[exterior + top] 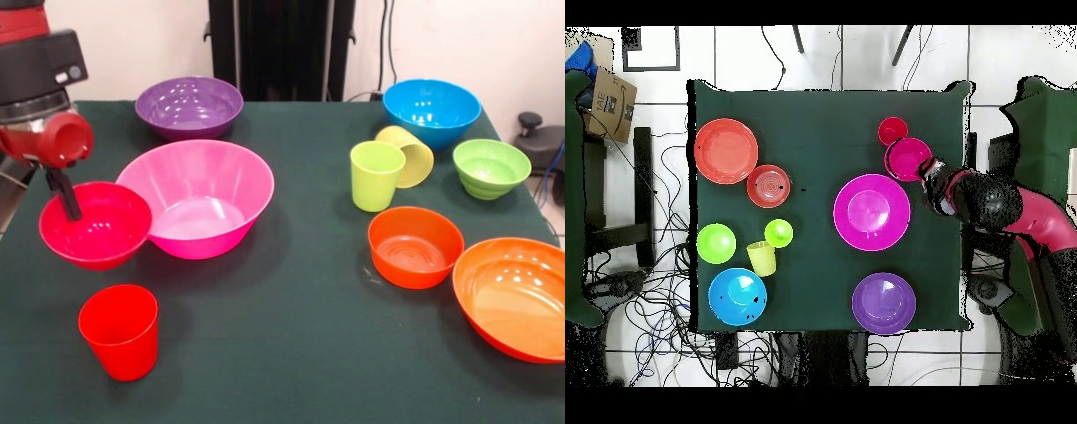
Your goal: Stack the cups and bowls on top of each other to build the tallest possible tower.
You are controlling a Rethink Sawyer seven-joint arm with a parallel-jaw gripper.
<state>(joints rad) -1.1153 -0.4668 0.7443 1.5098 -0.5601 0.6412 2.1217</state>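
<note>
While your jaws (64,196) grip the glossy magenta bowl's (95,225) rim at the worktop (291,336) edge, open cloth lies mid-worktop.

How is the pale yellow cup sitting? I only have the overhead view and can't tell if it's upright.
Observer: From the front, the pale yellow cup is tipped over against the lime green cup, which stands upright.
Operator: Where is the gripper relative to the small magenta bowl?
Observer: It reaches down inside that bowl, close to the rim on the side away from the large pink bowl. It is gripping the bowl.
</note>
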